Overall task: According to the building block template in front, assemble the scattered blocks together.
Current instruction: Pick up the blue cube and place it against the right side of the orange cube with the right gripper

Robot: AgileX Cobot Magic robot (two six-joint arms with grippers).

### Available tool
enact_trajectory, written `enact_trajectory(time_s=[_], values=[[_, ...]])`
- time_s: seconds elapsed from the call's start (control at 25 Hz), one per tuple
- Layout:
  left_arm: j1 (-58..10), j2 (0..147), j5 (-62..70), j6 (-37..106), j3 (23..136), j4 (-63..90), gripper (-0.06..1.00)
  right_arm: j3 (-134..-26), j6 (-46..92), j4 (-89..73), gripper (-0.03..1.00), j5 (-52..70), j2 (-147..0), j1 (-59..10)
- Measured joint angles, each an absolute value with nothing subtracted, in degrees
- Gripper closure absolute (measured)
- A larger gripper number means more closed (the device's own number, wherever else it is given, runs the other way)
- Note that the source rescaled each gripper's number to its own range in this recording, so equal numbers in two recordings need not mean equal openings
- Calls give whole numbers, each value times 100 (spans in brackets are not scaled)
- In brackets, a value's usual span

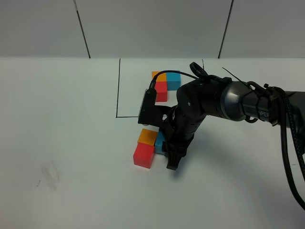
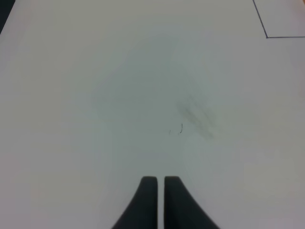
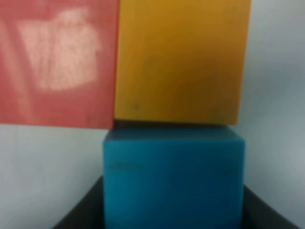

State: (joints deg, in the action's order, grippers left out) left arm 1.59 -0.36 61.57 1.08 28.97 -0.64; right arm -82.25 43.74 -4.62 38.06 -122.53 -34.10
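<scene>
The building block template [image 1: 164,82] lies at the back inside a thin black drawn frame [image 1: 117,90]: orange, blue and red cubes joined in an L. In front of it the scattered blocks sit together. The orange block [image 1: 148,137] touches the red block [image 1: 143,155] in front of it. The blue block [image 1: 159,141] presses against the orange block's right side. My right gripper [image 1: 165,149] reaches down, shut on the blue block [image 3: 174,176], with dark fingers [image 3: 81,214] at both its sides. The orange block [image 3: 181,62] and the red block [image 3: 57,62] lie just beyond. My left gripper [image 2: 159,191] is shut over bare table.
The white table [image 1: 71,124] has a faint grey scuff [image 1: 50,176] at the front left, which also shows as a scuff [image 2: 195,114] in the left wrist view. A corner of the black frame line [image 2: 267,36] is seen there too. The right arm and its cables [image 1: 286,124] cross from the right.
</scene>
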Motion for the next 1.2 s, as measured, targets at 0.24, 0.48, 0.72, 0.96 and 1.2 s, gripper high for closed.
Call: enact_trajectory(time_s=[0.24, 0.48, 0.72, 0.96, 1.2], values=[[159, -36, 6157, 108, 2897, -64, 94, -8225, 4373, -462, 46, 3789, -12253, -3410], [159, -36, 6157, 108, 2897, -64, 94, -8225, 4373, -462, 46, 3777, -12253, -3410], [159, -36, 6157, 108, 2897, -64, 94, -8225, 4373, -479, 46, 3777, -12253, -3410], [159, -36, 6157, 108, 2897, -64, 94, -8225, 4373, -496, 46, 3764, -12253, -3410], [159, -36, 6157, 108, 2897, -64, 94, -8225, 4373, -546, 46, 3739, -12253, -3410]])
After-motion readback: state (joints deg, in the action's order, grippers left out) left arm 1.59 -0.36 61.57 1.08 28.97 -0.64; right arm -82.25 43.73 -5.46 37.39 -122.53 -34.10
